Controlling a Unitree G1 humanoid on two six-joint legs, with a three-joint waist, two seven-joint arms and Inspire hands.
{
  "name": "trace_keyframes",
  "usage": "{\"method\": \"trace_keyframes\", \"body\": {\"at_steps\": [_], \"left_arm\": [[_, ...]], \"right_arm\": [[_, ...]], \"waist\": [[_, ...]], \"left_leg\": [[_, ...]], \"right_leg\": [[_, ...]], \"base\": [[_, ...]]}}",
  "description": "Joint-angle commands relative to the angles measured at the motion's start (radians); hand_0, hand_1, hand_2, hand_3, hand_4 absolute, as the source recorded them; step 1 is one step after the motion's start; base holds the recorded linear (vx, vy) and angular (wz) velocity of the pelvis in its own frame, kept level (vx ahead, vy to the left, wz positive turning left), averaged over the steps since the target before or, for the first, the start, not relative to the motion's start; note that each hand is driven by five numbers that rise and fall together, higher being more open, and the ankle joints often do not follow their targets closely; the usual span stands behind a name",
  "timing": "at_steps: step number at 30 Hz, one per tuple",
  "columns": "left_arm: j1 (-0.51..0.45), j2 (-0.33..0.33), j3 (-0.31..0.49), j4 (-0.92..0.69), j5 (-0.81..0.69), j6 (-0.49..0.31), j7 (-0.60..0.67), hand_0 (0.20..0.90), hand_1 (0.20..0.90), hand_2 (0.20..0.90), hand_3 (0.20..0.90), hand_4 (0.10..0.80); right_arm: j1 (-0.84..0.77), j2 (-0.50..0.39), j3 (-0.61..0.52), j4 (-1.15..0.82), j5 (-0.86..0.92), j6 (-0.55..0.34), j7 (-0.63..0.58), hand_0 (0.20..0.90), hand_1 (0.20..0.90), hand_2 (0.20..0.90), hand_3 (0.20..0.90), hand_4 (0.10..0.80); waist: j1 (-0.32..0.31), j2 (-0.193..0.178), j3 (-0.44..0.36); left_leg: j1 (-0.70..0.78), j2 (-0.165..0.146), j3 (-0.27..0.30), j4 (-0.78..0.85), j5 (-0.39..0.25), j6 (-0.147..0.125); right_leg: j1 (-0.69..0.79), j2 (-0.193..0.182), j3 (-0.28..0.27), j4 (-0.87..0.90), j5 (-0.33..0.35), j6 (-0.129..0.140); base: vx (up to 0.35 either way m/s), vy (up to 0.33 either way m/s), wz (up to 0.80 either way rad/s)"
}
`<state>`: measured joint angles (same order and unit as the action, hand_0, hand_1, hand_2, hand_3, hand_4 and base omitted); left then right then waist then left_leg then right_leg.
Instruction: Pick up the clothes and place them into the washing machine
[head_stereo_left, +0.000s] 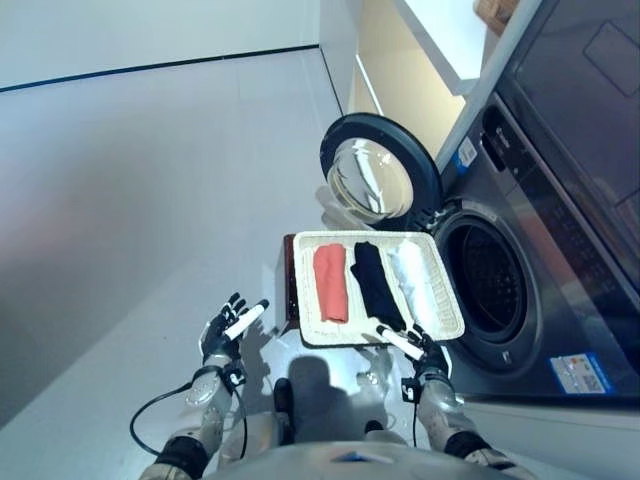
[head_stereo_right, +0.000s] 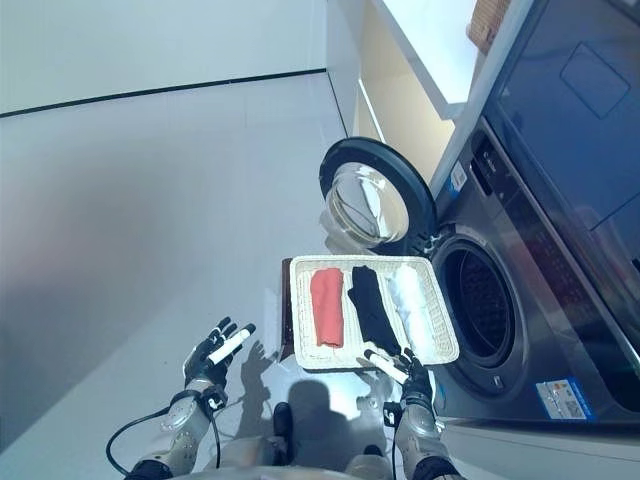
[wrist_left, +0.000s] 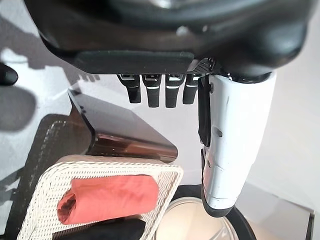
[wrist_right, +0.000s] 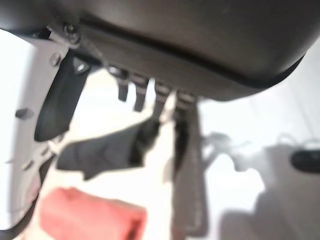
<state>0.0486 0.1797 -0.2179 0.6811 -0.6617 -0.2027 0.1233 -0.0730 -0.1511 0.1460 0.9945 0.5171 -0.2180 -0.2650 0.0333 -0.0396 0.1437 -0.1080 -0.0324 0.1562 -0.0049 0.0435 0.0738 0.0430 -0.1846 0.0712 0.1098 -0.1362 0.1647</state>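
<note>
A shallow white wicker basket (head_stereo_left: 445, 290) rests on a low dark brown box (head_stereo_left: 290, 285) beside the washing machine (head_stereo_left: 560, 290). In it lie a rolled red cloth (head_stereo_left: 330, 282), a black cloth (head_stereo_left: 376, 283) and a white cloth (head_stereo_left: 414, 280). The machine's round door (head_stereo_left: 378, 180) stands open and its drum opening (head_stereo_left: 490, 280) is dark. My left hand (head_stereo_left: 224, 328) is open, above the floor to the left of the basket. My right hand (head_stereo_left: 418, 348) is open at the basket's near edge, by the black cloth. The red cloth also shows in the left wrist view (wrist_left: 107, 196).
Pale grey floor (head_stereo_left: 150, 200) stretches to the left and far side. A beige cabinet with a white top (head_stereo_left: 440, 40) stands beyond the machine. The open door stands just beyond the far side of the basket.
</note>
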Motion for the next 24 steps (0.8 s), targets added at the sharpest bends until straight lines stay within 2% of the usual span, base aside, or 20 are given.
{"method": "trace_keyframes", "body": {"at_steps": [1,4,6,9,11,12,14,18,20,22,24], "left_arm": [[0.035,0.018,0.008,-0.081,-0.014,-0.059,0.005,0.9,0.9,0.9,0.9,0.8],[0.047,0.022,0.024,-0.096,-0.015,-0.054,0.006,0.9,0.9,0.9,0.9,0.8],[0.056,0.022,0.034,-0.097,-0.021,-0.048,0.004,0.9,0.9,0.9,0.9,0.8],[0.057,0.021,0.045,-0.105,-0.034,-0.051,0.002,0.9,0.9,0.9,0.9,0.8],[0.054,0.023,0.045,-0.104,-0.04,-0.057,0.002,0.9,0.9,0.9,0.9,0.8],[0.045,0.022,0.044,-0.094,-0.046,-0.059,0.004,0.9,0.9,0.9,0.9,0.8],[0.044,0.021,0.053,-0.091,-0.052,-0.065,0.009,0.9,0.9,0.9,0.9,0.8],[0.052,0.018,0.071,-0.077,-0.054,-0.068,0.016,0.9,0.9,0.9,0.9,0.8],[0.057,0.016,0.077,-0.071,-0.053,-0.067,0.015,0.9,0.9,0.9,0.9,0.8],[0.062,0.015,0.076,-0.068,-0.05,-0.065,0.013,0.9,0.9,0.9,0.9,0.8],[0.062,0.014,0.075,-0.068,-0.048,-0.063,0.01,0.9,0.9,0.9,0.9,0.8]], "right_arm": [[0.007,-0.042,-0.023,-0.081,-0.015,-0.048,-0.021,0.9,0.9,0.9,0.9,0.8],[0.002,-0.043,-0.02,-0.092,-0.02,-0.047,-0.022,0.9,0.9,0.9,0.9,0.8],[0.001,-0.043,-0.023,-0.099,-0.021,-0.045,-0.026,0.9,0.9,0.9,0.9,0.8],[-0.001,-0.042,-0.028,-0.118,-0.016,-0.044,-0.027,0.9,0.9,0.9,0.9,0.8],[-0.009,-0.047,-0.034,-0.117,-0.013,-0.045,-0.029,0.9,0.9,0.9,0.9,0.8],[-0.019,-0.046,-0.033,-0.116,-0.013,-0.045,-0.031,0.9,0.9,0.9,0.9,0.8],[-0.024,-0.046,-0.034,-0.118,-0.021,-0.037,-0.034,0.9,0.9,0.9,0.9,0.8],[-0.02,-0.047,-0.038,-0.139,-0.039,-0.028,-0.042,0.9,0.9,0.9,0.9,0.8],[-0.008,-0.046,-0.046,-0.143,-0.041,-0.028,-0.042,0.9,0.9,0.9,0.9,0.8],[0.007,-0.043,-0.05,-0.154,-0.043,-0.029,-0.04,0.9,0.9,0.9,0.9,0.8],[0.025,-0.041,-0.051,-0.165,-0.046,-0.033,-0.038,0.9,0.9,0.9,0.9,0.8]], "waist": [[0.008,-0.018,-0.055],[0.004,0.0,-0.028],[0.003,0.006,-0.016],[-0.007,0.011,-0.012],[-0.022,0.013,0.004],[-0.033,0.008,0.013],[-0.054,-0.003,0.026],[-0.083,-0.021,0.036],[-0.092,-0.024,0.041],[-0.097,-0.028,0.044],[-0.105,-0.033,0.048]], "left_leg": [[-0.103,0.014,-0.026,0.09,0.002,-0.04],[-0.049,0.004,-0.061,0.089,-0.018,-0.009],[-0.022,0.003,-0.063,0.091,-0.035,-0.002],[0.015,0.016,-0.059,0.079,-0.059,-0.019],[0.025,0.028,-0.075,0.089,-0.077,-0.038],[0.032,0.034,-0.085,0.094,-0.093,-0.053],[0.055,0.037,-0.102,0.097,-0.118,-0.071],[0.113,0.055,-0.135,0.081,-0.155,-0.1],[0.144,0.072,-0.159,0.072,-0.17,-0.114],[0.173,0.087,-0.178,0.059,-0.182,-0.125],[0.194,0.106,-0.198,0.053,-0.191,-0.135]], "right_leg": [[0.047,-0.05,-0.015,0.196,0.386,0.036],[0.001,-0.055,-0.037,0.314,0.422,0.007],[-0.02,-0.073,-0.085,0.343,0.41,-0.001],[-0.075,-0.122,-0.162,0.25,0.341,-0.004],[-0.093,-0.152,-0.186,0.172,0.325,0.006],[-0.118,-0.169,-0.182,0.099,0.33,0.015],[-0.139,-0.201,-0.169,0.002,0.382,0.041],[-0.197,-0.228,-0.121,-0.104,0.487,0.086],[-0.217,-0.226,-0.099,-0.116,0.518,0.097],[-0.228,-0.207,-0.084,-0.112,0.52,0.097],[-0.241,-0.169,-0.064,-0.088,0.476,0.097]], "base": [[0.094,0.134,0.03],[0.113,0.135,0.08],[0.123,0.109,0.11],[0.164,-0.011,0.04],[0.154,-0.131,-0.09],[0.163,-0.167,-0.01],[0.199,-0.171,0.09],[0.239,-0.163,0.35],[0.264,-0.184,0.42],[0.23,-0.167,0.41],[0.212,-0.153,0.43]]}}
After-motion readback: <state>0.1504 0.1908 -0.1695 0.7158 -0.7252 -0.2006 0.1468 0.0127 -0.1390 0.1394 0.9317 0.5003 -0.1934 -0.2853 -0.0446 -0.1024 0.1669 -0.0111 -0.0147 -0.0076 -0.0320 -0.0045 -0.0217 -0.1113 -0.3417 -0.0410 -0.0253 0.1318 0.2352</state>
